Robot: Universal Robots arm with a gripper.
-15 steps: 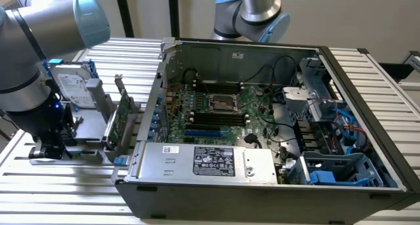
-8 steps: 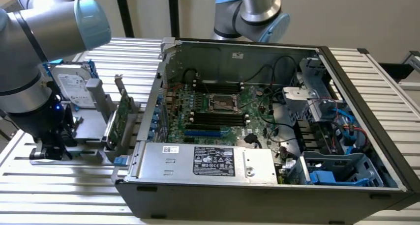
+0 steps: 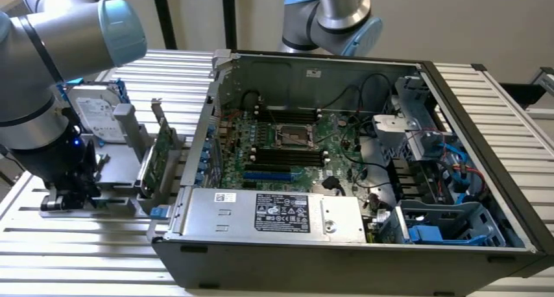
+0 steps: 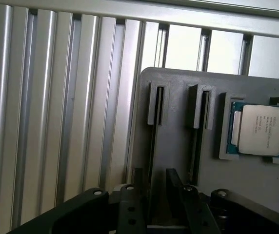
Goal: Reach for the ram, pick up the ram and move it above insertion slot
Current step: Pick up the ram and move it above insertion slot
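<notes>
In the wrist view the ram (image 4: 155, 146) stands on edge in one groove of a grey holder (image 4: 178, 161), showing as a thin dark strip. My gripper (image 4: 154, 195) is low over the holder and open. Its two black fingers (image 4: 138, 187) sit on either side of the strip with a small gap on each side. In the exterior view the gripper (image 3: 74, 194) is down at the holder (image 3: 113, 203), to the left of the open computer case (image 3: 346, 245). Long black memory slots (image 3: 290, 156) lie on the green motherboard inside the case.
A second groove (image 4: 198, 136) and a square processor chip (image 4: 261, 129) share the holder. A silver hard drive (image 3: 95, 112) and a wider green card (image 3: 156, 155) stand upright between my arm and the case. A second arm (image 3: 333, 18) rises behind the case. The table is ribbed aluminium (image 3: 78, 251).
</notes>
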